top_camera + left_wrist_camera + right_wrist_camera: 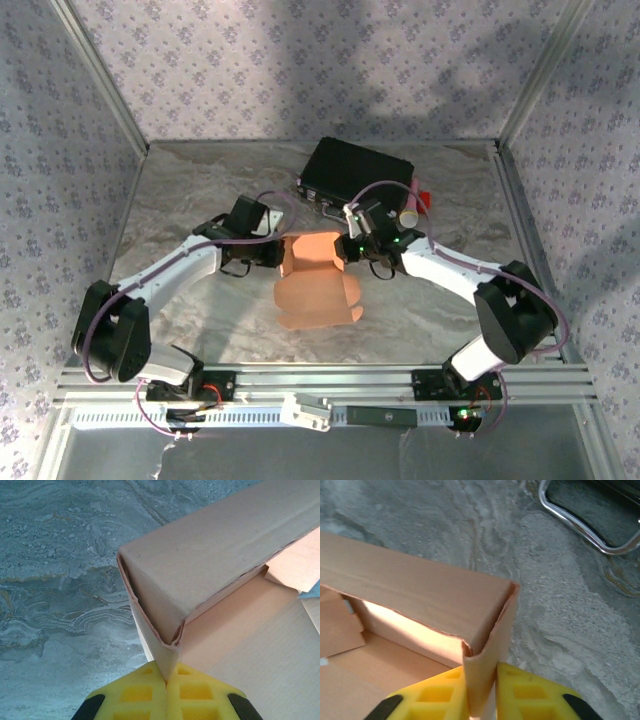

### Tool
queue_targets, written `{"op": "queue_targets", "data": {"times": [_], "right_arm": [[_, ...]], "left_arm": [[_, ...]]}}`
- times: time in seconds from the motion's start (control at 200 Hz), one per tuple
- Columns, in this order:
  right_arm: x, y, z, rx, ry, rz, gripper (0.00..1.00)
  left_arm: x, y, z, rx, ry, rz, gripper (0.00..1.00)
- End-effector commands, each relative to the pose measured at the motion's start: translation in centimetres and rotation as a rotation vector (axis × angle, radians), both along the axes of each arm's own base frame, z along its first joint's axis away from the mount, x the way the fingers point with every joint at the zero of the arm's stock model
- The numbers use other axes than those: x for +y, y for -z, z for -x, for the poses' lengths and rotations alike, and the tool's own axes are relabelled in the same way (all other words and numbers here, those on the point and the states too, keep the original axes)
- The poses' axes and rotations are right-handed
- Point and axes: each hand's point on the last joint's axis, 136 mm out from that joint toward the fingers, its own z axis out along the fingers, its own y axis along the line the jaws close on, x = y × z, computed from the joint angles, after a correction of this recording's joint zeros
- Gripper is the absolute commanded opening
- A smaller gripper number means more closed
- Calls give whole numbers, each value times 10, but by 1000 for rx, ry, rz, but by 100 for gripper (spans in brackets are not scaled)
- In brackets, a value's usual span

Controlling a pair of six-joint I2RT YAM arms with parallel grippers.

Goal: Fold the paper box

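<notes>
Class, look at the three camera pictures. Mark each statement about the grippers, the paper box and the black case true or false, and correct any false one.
1. The left gripper is shut on a corner of the paper box. True.
2. The right gripper hangs open, clear of the paper box. False: its fingers pinch a raised wall of the box.
3. The paper box is fully folded and closed. False: only its far end is raised, and the near part lies flat on the table.
4. The black case lies farther back on the table than the paper box. True.
</notes>
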Motion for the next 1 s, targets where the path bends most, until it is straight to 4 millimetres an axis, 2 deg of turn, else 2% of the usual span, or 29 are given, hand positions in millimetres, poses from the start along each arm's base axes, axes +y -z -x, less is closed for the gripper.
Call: {"op": "queue_targets", "data": {"times": [0.0,0.155,0.27,0.54,0.73,0.899,0.994], "right_arm": [[10,-2,-6,-29,22,49,12],[11,10,-11,-23,95,99,7],[9,18,-16,-17,175,141,0],[7,31,-15,-19,296,252,0],[10,31,-24,-16,280,218,10],[14,30,-31,-22,252,207,13],[11,30,-36,-27,266,211,14]], "left_arm": [[-17,-17,-4,-28,38,44,0],[-18,-15,-3,-26,42,33,0],[-17,-13,-2,-23,38,24,0],[-16,-5,-3,-17,26,-17,0],[-11,3,-4,-10,19,-63,0],[-9,8,-5,-5,20,-83,0],[-10,11,-6,0,19,-87,0]]}}
